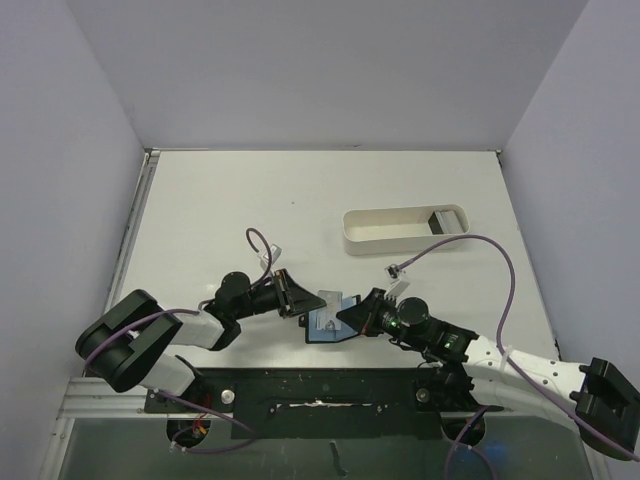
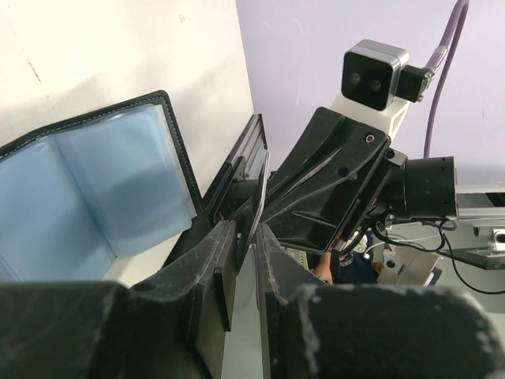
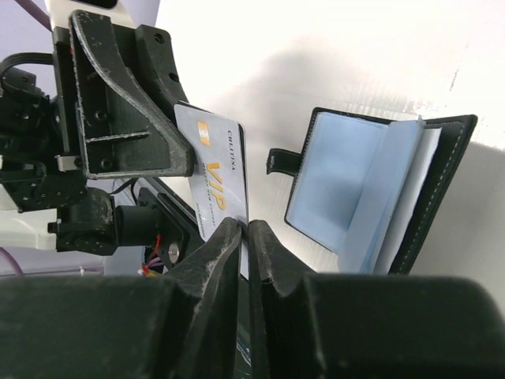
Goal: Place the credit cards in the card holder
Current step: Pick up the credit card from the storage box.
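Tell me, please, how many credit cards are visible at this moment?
1. The credit card is pinched by the left gripper and the right gripper by the open card holder; its pockets may hide others.

Pale lilac walls (image 1: 320, 70), white table (image 1: 240, 200), even light

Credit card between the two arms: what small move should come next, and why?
Probably the left gripper backs off: the right gripper pinches the credit card by one edge, the left jaws straddle its other edge, and the card holder lies open beside them.
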Motion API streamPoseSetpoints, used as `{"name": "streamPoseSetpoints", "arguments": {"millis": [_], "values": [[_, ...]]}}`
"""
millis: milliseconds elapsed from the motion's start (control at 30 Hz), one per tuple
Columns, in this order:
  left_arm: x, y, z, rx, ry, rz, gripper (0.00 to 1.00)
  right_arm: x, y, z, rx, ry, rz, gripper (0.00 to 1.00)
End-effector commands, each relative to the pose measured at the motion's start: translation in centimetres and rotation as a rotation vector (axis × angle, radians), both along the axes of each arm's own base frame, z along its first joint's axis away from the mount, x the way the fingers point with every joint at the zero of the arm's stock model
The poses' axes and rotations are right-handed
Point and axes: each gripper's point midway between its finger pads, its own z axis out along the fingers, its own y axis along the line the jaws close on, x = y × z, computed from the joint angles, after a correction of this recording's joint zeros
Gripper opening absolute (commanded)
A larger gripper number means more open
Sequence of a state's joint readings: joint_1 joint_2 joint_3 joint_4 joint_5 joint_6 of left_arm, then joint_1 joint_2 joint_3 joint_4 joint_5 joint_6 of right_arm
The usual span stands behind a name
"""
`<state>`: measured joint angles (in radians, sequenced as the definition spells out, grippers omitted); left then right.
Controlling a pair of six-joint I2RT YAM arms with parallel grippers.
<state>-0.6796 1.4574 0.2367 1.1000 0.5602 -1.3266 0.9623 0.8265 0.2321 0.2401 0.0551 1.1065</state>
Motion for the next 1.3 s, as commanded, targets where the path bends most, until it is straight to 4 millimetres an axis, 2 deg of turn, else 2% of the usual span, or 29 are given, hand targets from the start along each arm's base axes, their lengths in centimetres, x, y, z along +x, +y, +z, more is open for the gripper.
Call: {"name": "streamPoseSetpoints", "arguments": {"millis": [0, 300, 367, 500, 600, 700, 967, 1267], "values": [[-0.3, 0.1, 2.2, -0.05, -0.074, -0.011, 0.15, 0.6, 0.2, 2.0, 0.055, -0.062, -0.013, 0.04], [-0.4, 0.1, 2.6, -0.074, -0.071, -0.021, 0.14, 0.2, 0.0, 1.3, 0.03, -0.048, 0.013, 0.06], [-0.3, 0.2, 2.6, -0.076, -0.071, -0.018, 0.12, -0.1, 0.2, 1.2, 0.026, -0.051, 0.041, 0.1], [-0.2, 0.3, 2.5, -0.07, -0.066, -0.01, 0.09, -0.4, 1.2, 1.9, 0.038, -0.059, 0.088, 0.27], [-0.2, 0.1, 2.6, -0.078, -0.063, -0.018, 0.09, -0.1, 1.7, 2.2, 0.048, -0.06, 0.088, 0.3], [-0.4, 0.1, 2.7, -0.089, -0.058, -0.027, 0.09, 0.3, 1.9, 2.2, 0.054, -0.051, 0.074, 0.28], [-0.7, 0.4, 2.3, -0.083, -0.045, -0.03, 0.08, 0.1, 1.7, 3.7, 0.145, -0.067, 0.058, 0.04], [-0.3, 1.1, 2.6, -0.099, -0.041, -0.025, 0.06, -0.8, 0.4, 2.2, 0.122, -0.032, 0.051, 0.02]]}}
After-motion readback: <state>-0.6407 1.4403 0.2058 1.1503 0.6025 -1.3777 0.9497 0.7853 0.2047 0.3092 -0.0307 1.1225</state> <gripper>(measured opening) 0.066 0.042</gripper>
